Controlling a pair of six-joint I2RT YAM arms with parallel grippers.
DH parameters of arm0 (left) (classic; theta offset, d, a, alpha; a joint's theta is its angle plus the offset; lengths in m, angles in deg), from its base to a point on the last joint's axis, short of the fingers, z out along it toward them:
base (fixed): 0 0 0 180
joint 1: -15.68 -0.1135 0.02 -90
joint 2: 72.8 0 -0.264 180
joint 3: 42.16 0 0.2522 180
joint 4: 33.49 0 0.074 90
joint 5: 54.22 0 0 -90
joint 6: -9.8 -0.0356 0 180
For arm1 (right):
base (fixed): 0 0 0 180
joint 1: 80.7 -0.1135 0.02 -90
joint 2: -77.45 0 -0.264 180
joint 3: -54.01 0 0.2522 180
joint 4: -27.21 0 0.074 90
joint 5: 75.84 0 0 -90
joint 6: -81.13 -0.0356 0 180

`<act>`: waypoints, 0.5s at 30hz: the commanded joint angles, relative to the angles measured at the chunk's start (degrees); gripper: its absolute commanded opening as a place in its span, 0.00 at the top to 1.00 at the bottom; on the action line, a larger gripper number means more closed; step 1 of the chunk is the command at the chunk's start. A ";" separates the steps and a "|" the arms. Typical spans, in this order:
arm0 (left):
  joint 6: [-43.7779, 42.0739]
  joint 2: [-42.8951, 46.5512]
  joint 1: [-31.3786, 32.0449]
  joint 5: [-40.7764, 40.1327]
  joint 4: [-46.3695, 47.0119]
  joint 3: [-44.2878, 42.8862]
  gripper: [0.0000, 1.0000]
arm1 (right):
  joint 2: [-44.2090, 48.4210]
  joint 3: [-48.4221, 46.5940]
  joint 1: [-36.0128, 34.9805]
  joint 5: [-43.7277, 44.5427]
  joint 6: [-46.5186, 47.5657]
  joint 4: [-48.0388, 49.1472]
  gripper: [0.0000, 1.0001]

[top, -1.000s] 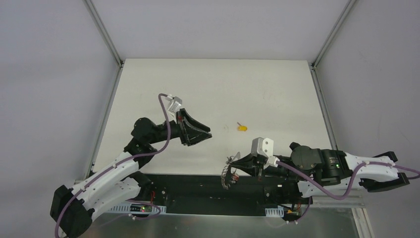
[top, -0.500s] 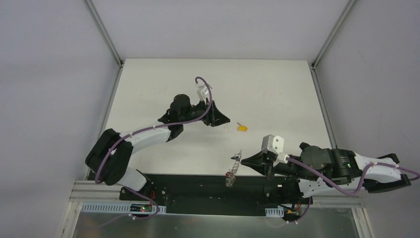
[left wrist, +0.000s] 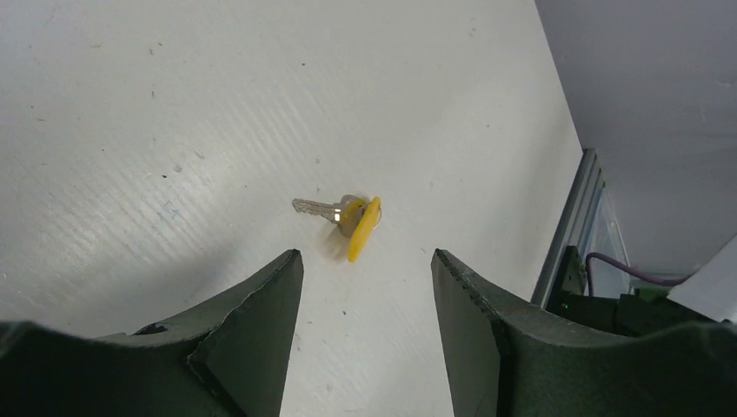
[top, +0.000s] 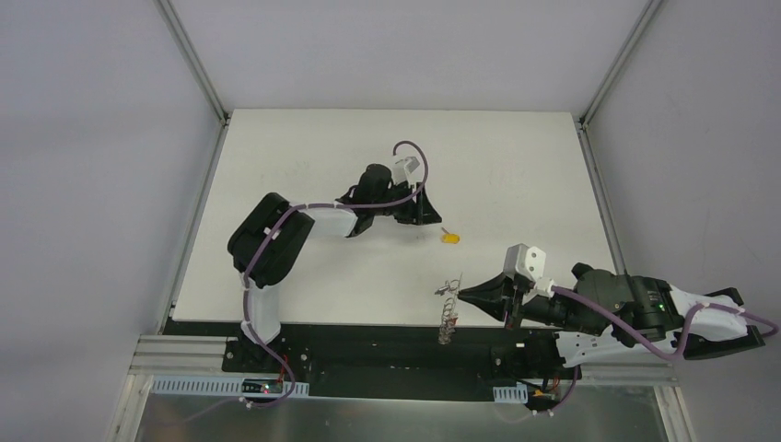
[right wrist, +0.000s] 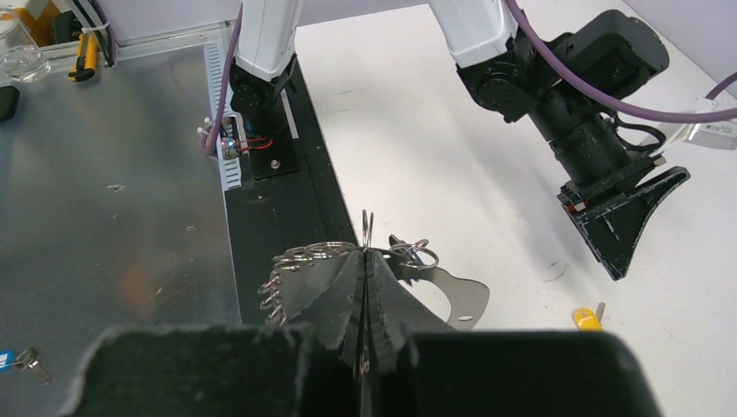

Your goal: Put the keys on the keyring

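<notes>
A yellow-headed key [top: 450,238] lies on the white table; in the left wrist view [left wrist: 361,228] its silver blade points left. My left gripper [top: 420,211] is open and empty, its jaws [left wrist: 365,256] just short of the key, which lies ahead of the gap. My right gripper [top: 465,293] is shut on the thin silver keyring [right wrist: 368,228], held edge-on near the table's front edge. Small split rings [right wrist: 300,257] and a flat metal tag [right wrist: 461,295] hang from it. The yellow key [right wrist: 587,319] and left gripper [right wrist: 621,221] also show in the right wrist view.
A black base rail [top: 368,345] runs along the table's near edge, with a metal bench [right wrist: 113,200] beyond it. A blue-tagged key [right wrist: 22,360] lies on the bench. A yellow-handled tool [right wrist: 84,52] and a clear container [right wrist: 19,54] sit at its far corner.
My left arm has swung out to the right and stretched toward the yellow key. My right gripper has moved right with the keyring, which now hangs at the table's front edge.
</notes>
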 commanded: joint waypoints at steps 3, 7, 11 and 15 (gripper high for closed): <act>0.65 -5.82 0.38 -0.38 0.34 -4.51 0.44 | 1.79 -0.98 0.11 2.66 -1.66 2.42 1.00; 0.92 -7.69 0.98 -0.49 0.30 -4.86 0.45 | 2.23 -1.58 0.16 3.06 -2.37 1.69 1.00; 1.76 -9.54 1.85 0.70 -0.05 -5.93 0.46 | 1.87 -1.77 0.16 3.37 -2.66 0.94 1.00; 1.76 -11.03 3.34 0.75 -0.35 -6.76 0.48 | 2.24 -1.44 0.16 3.58 -2.69 1.37 1.00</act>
